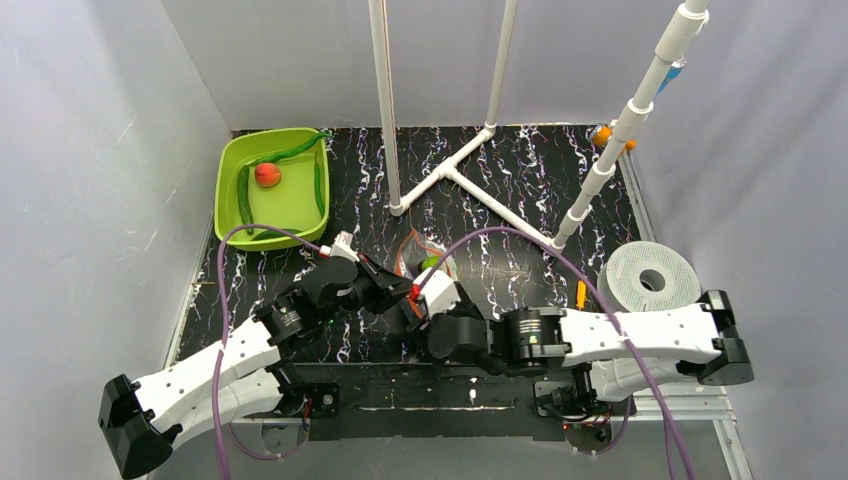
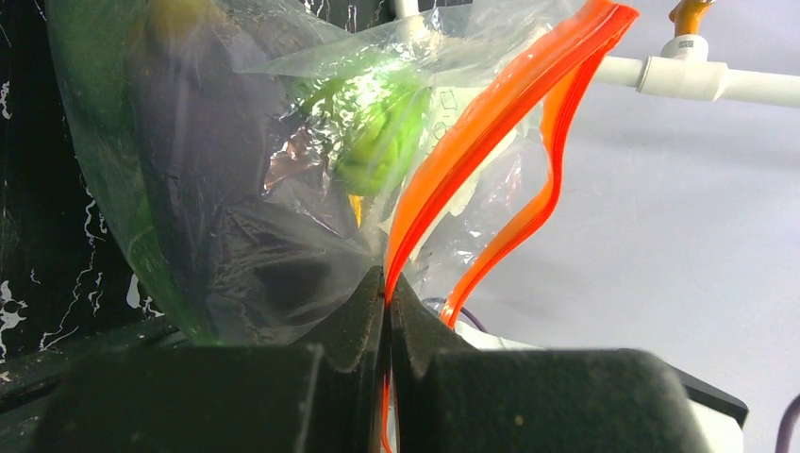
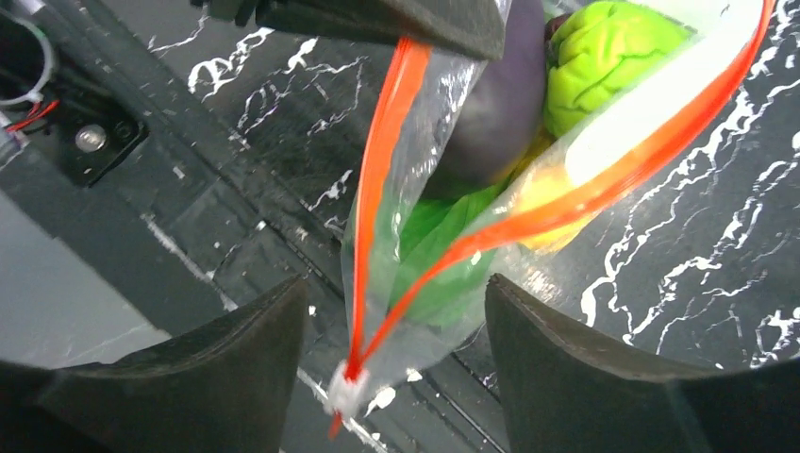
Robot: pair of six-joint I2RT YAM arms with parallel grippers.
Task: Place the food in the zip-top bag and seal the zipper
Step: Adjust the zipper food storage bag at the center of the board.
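The zip-top bag [image 1: 428, 262] hangs between my two grippers near the table's front middle. My left gripper [image 2: 387, 283] is shut on one strip of the red-orange zipper [image 2: 491, 123], holding the bag up. The mouth gapes, its two strips spread apart. Inside are the dark purple eggplant [image 3: 500, 113], the lime-green fruit [image 3: 604, 47], a leafy green piece [image 3: 425, 255] and a yellow piece [image 3: 542, 189]. My right gripper [image 3: 391, 349] is open, its fingers either side of the bag's corner, where the white slider [image 3: 347, 387] sits untouched. Long green pods [image 1: 246, 195] and a red-orange fruit [image 1: 266, 174] lie apart.
A lime-green bin [image 1: 232, 160] at the back left holds the pods and the fruit. A white pipe frame [image 1: 450, 170] stands at the back middle. A white roll [image 1: 650, 278] and an orange-handled screwdriver [image 1: 582, 293] lie to the right.
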